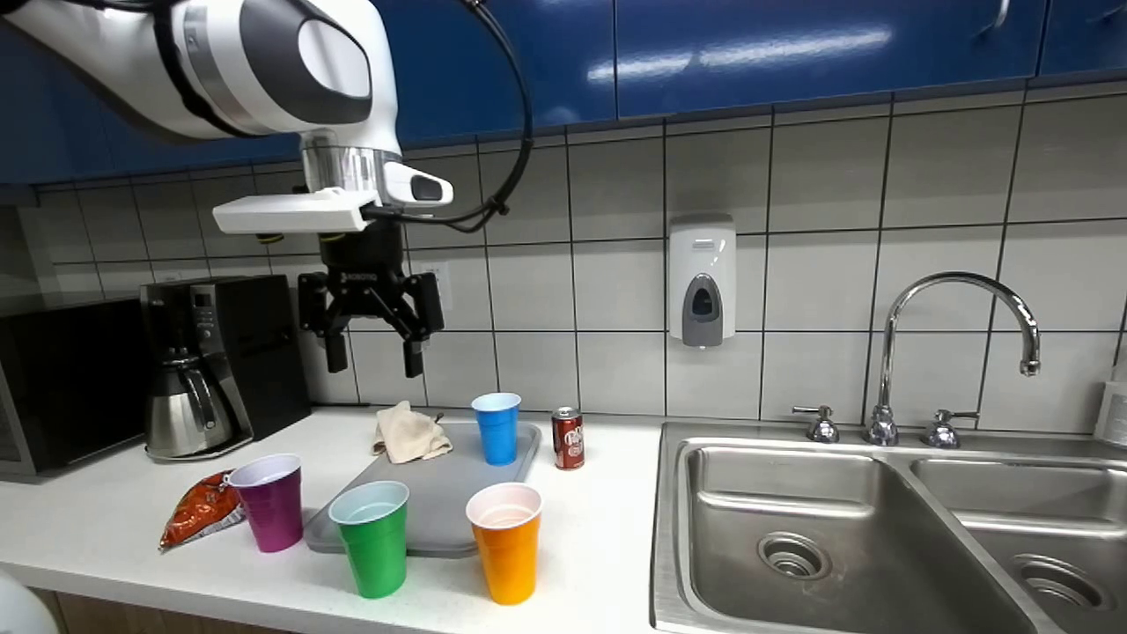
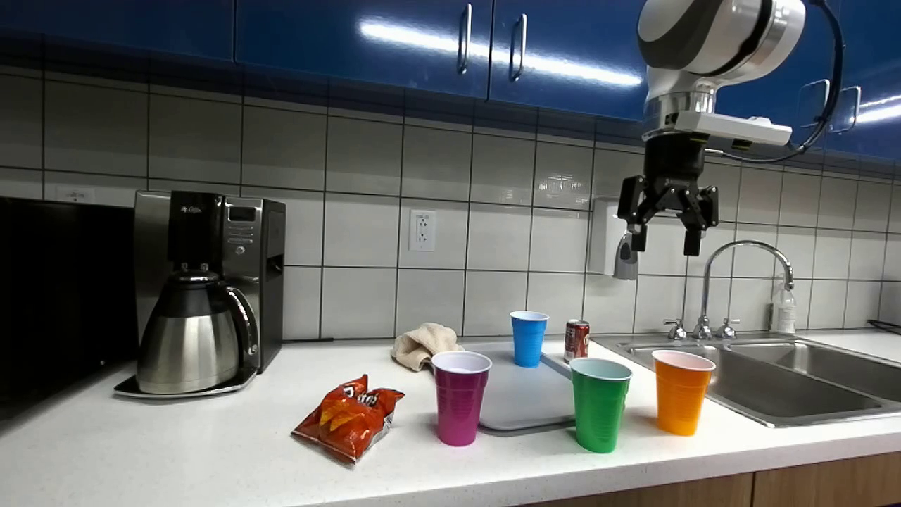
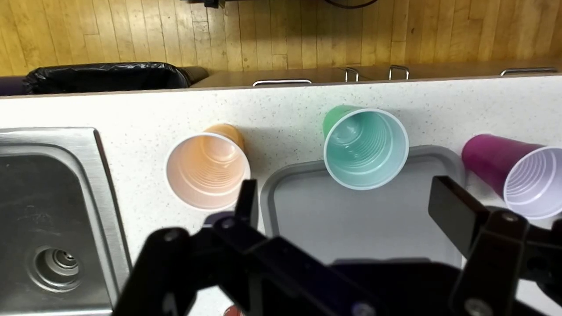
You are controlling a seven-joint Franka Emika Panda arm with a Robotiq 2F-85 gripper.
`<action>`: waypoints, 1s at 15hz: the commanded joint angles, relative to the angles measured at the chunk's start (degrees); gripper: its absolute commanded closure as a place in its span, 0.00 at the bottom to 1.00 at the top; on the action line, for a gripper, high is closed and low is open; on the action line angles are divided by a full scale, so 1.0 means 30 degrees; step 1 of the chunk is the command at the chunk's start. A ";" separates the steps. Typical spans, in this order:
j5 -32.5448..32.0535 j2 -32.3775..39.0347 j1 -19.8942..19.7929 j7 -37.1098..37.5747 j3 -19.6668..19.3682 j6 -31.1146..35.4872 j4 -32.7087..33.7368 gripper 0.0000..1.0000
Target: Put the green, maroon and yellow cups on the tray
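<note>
gripper (image 1: 375, 363) spread high above the tray (image 3: 360, 224); i'd steer it over the green cup (image 2: 600, 412), upright on the counter (image 2: 211, 451) just beside that tray, lower straight, then squeeze lightly

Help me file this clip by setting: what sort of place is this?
Probably a kitchen or an office break room; the pictures don't settle which. A double metal sink, a coffee maker and blue overhead cabinets along the wall all point that way.
</note>
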 commanded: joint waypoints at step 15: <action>-0.1910 0.3310 -0.0696 0.1604 -0.0172 0.4862 -0.1023 0.00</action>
